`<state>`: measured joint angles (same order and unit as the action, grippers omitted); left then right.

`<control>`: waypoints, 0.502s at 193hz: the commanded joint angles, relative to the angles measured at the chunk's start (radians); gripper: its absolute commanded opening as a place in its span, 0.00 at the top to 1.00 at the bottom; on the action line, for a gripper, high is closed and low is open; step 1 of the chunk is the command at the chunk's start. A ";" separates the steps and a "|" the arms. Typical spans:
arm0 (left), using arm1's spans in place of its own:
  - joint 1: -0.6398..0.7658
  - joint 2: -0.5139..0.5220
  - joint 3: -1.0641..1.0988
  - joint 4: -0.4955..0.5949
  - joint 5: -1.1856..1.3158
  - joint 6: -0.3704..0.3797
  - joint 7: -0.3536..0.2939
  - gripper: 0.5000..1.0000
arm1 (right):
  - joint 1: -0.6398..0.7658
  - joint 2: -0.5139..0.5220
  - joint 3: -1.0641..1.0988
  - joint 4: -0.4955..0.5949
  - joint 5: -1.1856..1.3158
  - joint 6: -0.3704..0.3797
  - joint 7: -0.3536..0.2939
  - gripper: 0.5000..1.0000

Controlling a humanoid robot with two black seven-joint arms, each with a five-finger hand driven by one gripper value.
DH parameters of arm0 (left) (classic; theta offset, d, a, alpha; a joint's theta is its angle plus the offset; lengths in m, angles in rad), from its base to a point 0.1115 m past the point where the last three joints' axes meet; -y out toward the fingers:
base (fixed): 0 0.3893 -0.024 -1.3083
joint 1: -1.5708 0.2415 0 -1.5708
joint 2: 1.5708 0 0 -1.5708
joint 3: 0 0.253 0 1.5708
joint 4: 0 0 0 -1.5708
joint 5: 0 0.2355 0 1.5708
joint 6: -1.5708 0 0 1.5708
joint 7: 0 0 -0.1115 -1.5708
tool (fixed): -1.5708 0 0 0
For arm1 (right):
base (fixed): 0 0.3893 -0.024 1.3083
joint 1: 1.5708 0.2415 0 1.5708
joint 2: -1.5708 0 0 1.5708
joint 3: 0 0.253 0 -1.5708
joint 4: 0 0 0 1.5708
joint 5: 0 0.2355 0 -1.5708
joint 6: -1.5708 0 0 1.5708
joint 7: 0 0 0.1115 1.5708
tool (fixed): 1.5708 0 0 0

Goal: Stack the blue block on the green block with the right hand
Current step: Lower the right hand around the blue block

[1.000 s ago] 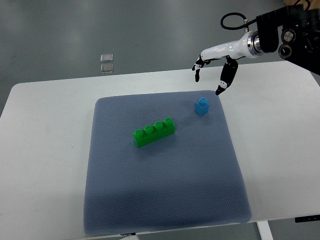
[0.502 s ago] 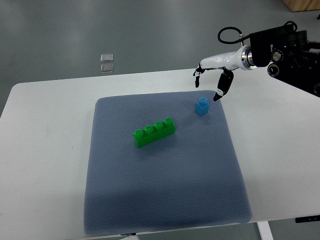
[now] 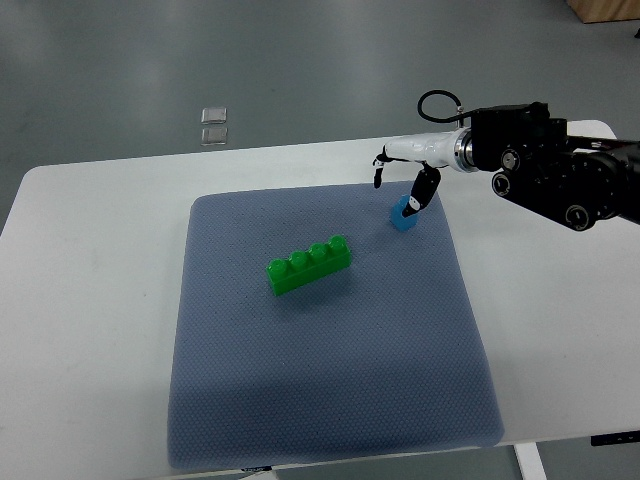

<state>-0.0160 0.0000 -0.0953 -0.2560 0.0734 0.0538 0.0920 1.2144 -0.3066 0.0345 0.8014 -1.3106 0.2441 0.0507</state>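
Observation:
A small blue block point(image 3: 402, 216) stands on the grey-blue mat point(image 3: 320, 380), near its far right corner. A long green block point(image 3: 308, 265) with a row of studs lies at the mat's middle, to the left of the blue one. My right hand point(image 3: 398, 181) reaches in from the right edge and hovers just over the blue block. Its fingers are spread, the thumb point(image 3: 422, 190) tip touching or almost touching the block's top right side, the other fingers point(image 3: 379, 167) behind it. The hand holds nothing. My left arm is out of view.
The mat lies on a white table point(image 3: 90, 260). My right forearm's black housing point(image 3: 555, 175) hangs over the table's far right corner. Two small clear squares point(image 3: 213, 125) lie on the floor beyond the table's far edge.
My right hand has moved down and to the left, from above the table's far edge to just over the blue block. Neither block has moved.

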 commanded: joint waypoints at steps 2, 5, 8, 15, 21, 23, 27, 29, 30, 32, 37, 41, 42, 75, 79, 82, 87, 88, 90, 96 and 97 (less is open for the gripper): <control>0.001 0.000 0.000 0.000 0.000 0.000 0.000 0.00 | -0.012 0.001 -0.002 -0.008 -0.001 -0.003 0.000 0.20; 0.001 0.000 0.000 0.000 0.000 0.000 0.000 0.00 | -0.013 0.001 -0.004 -0.010 -0.001 -0.003 0.001 0.20; 0.001 0.000 0.000 0.000 0.000 0.000 0.000 0.00 | -0.013 0.001 -0.004 -0.010 -0.001 -0.003 0.001 0.20; 0.001 0.000 0.000 0.000 0.000 0.000 0.000 0.00 | -0.018 0.001 -0.007 -0.010 -0.001 -0.003 0.001 0.20; 0.001 0.000 0.000 0.000 0.000 0.000 0.000 0.00 | -0.019 0.001 -0.010 -0.010 -0.001 -0.006 0.001 0.20; 0.001 0.000 0.000 0.000 0.000 0.000 0.000 0.00 | -0.021 0.001 -0.012 -0.010 -0.002 -0.008 0.001 0.20; 0.001 0.000 0.000 0.000 0.000 0.000 0.000 0.00 | -0.021 0.001 -0.013 -0.010 -0.001 -0.013 0.003 0.21; 0.001 0.000 0.000 0.000 0.000 0.000 0.000 0.00 | -0.023 0.001 -0.013 -0.010 -0.002 -0.016 0.003 0.21; 0.002 0.000 0.000 0.000 0.000 0.000 0.000 0.00 | -0.023 0.001 -0.013 -0.010 -0.002 -0.019 0.003 0.23; 0.002 0.000 0.000 0.000 0.000 0.000 0.000 0.00 | -0.023 0.001 -0.013 -0.010 -0.002 -0.019 0.003 0.23; 0.001 0.000 0.000 0.000 0.000 0.000 0.000 0.00 | -0.023 0.003 -0.015 -0.011 -0.002 -0.023 0.003 0.29; 0.001 0.000 0.000 0.000 0.000 0.000 0.000 0.00 | -0.023 0.003 -0.015 -0.011 -0.002 -0.023 0.003 0.29; 0.001 0.000 0.000 0.000 0.000 0.000 0.000 0.00 | -0.023 0.003 -0.015 -0.011 -0.002 -0.023 0.003 0.29; 0.002 0.000 0.000 0.000 0.000 0.000 0.000 0.00 | -0.027 0.014 -0.034 -0.021 -0.016 -0.042 0.008 0.40; 0.002 0.000 0.000 0.000 0.000 0.000 0.000 0.00 | -0.032 0.015 -0.033 -0.024 -0.018 -0.043 0.008 0.40; 0.002 0.000 0.000 0.000 0.000 0.000 0.000 0.00 | -0.033 0.015 -0.033 -0.024 -0.018 -0.043 0.008 0.40; 0.002 0.000 0.000 0.000 0.000 0.000 0.000 0.00 | -0.039 0.015 -0.033 -0.028 -0.018 -0.043 0.008 0.41; 0.002 0.000 0.000 0.000 0.000 0.000 0.000 0.00 | -0.039 0.015 -0.033 -0.028 -0.018 -0.043 0.008 0.41; 0.002 0.000 0.000 0.000 0.000 0.000 0.000 0.00 | -0.041 0.017 -0.033 -0.030 -0.018 -0.043 0.008 0.41; 0.002 0.000 0.000 0.000 0.000 0.000 0.000 0.00 | -0.044 0.021 -0.033 -0.037 -0.019 -0.045 0.008 0.41; 0.002 0.000 0.000 0.000 0.000 0.000 0.000 0.00 | -0.044 0.021 -0.033 -0.037 -0.019 -0.045 0.008 0.41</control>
<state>-0.0139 0.0000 -0.0953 -0.2562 0.0735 0.0536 0.0920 1.1826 -0.2929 0.0019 0.7782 -1.3260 0.2026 0.0582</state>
